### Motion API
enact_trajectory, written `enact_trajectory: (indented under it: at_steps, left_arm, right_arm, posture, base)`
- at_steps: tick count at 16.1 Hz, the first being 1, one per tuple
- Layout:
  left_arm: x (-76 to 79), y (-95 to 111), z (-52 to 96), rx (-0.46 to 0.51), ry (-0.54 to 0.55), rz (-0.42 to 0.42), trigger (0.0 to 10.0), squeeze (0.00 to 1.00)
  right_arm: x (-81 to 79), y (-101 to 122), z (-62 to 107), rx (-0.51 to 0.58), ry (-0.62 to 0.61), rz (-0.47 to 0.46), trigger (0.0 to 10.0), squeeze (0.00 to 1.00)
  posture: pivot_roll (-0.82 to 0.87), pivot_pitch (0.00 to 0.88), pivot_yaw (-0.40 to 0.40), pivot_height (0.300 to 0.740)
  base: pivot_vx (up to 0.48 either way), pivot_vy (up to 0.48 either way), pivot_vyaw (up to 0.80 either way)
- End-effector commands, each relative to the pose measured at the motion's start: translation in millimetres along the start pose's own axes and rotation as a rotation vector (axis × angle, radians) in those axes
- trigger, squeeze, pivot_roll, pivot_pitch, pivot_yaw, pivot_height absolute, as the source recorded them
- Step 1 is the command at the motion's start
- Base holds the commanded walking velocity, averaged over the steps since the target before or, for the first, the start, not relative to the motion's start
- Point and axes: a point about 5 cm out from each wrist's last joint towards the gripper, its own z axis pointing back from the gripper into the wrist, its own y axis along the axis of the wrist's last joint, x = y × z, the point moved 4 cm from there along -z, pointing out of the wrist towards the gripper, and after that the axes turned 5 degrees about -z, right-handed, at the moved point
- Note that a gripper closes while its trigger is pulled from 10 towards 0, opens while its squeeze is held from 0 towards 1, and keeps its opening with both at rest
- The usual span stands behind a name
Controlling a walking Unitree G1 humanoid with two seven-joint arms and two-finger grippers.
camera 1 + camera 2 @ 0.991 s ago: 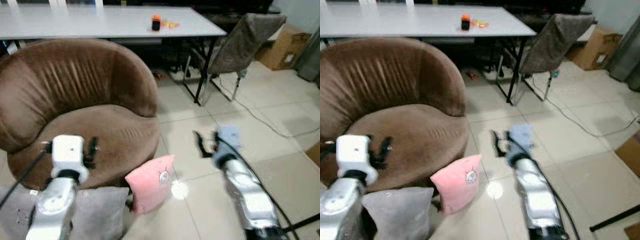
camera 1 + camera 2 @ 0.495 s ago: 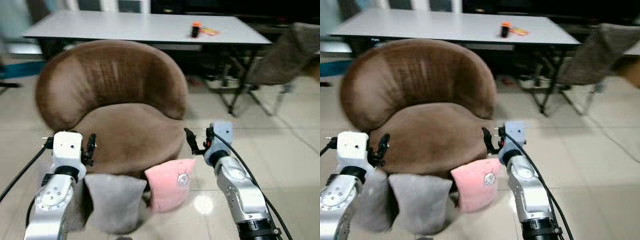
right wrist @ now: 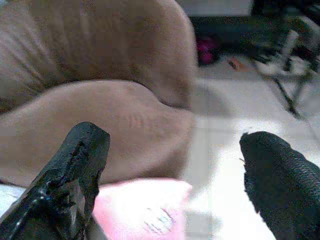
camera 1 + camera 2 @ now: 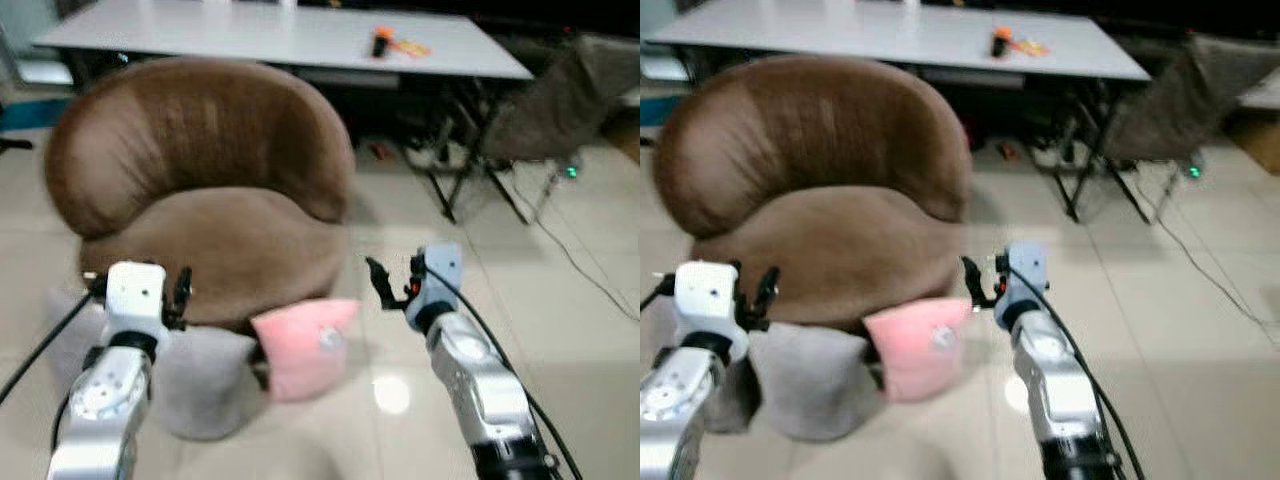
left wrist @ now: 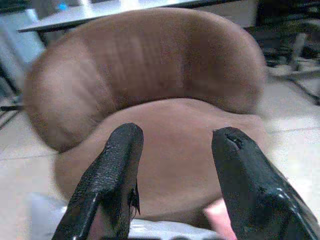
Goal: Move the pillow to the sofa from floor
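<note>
A pink pillow (image 4: 300, 345) stands on the tiled floor, leaning on the front of the round brown sofa (image 4: 200, 160). Beside it on my left a grey pillow (image 4: 205, 385) also leans on the sofa. My right gripper (image 4: 395, 278) is held up just right of and above the pink pillow, open with nothing in it. In the right wrist view the pink pillow (image 3: 145, 210) lies below the wide-apart fingers (image 3: 80, 150). Over the grey pillow my left gripper (image 5: 175, 135) is open too, and it faces the sofa seat (image 5: 170, 145).
A second grey pillow (image 4: 65, 320) lies at the sofa's left side. Behind the sofa stands a long white table (image 4: 250, 30) with a small orange-topped object (image 4: 380, 42). A covered chair (image 4: 545, 100) and a floor cable (image 4: 575, 255) are to the right.
The whole picture has swung and shifted, so the camera has moved. Both arms stay raised but have moved and turned a little, with open fingers. The pillows rest where they were against the sofa.
</note>
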Motion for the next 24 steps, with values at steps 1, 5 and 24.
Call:
enact_trajectory:
  at_steps: [1, 5, 24]
  left_arm:
    - [1.8, 3.0, 0.2, 0.010, -0.007, -0.009, 10.0, 0.00]
    - [1.8, 3.0, 0.2, 0.010, -0.007, -0.009, 10.0, 0.00]
    - [-5.3, 3.7, -2.6, 0.048, 0.036, 0.008, 10.0, 0.00]
  right_arm:
    - [3.8, 7.2, -0.6, 0.017, -0.012, 0.002, 10.0, 0.00]
    - [3.8, 7.2, -0.6, 0.017, -0.012, 0.002, 10.0, 0.00]
    - [-13.8, 26.3, -9.4, 0.161, 0.043, 0.084, 10.0, 0.00]
  posture:
    - [-0.03, 0.000, -0.018, 0.740]
    - [-0.03, 0.000, -0.018, 0.740]
    - [0.00, 0.000, -0.046, 0.740]
  base:
    - [0.000, -0.405, 0.00]
    - [0.000, -0.405, 0.00]
    - [0.230, -0.021, 0.03]
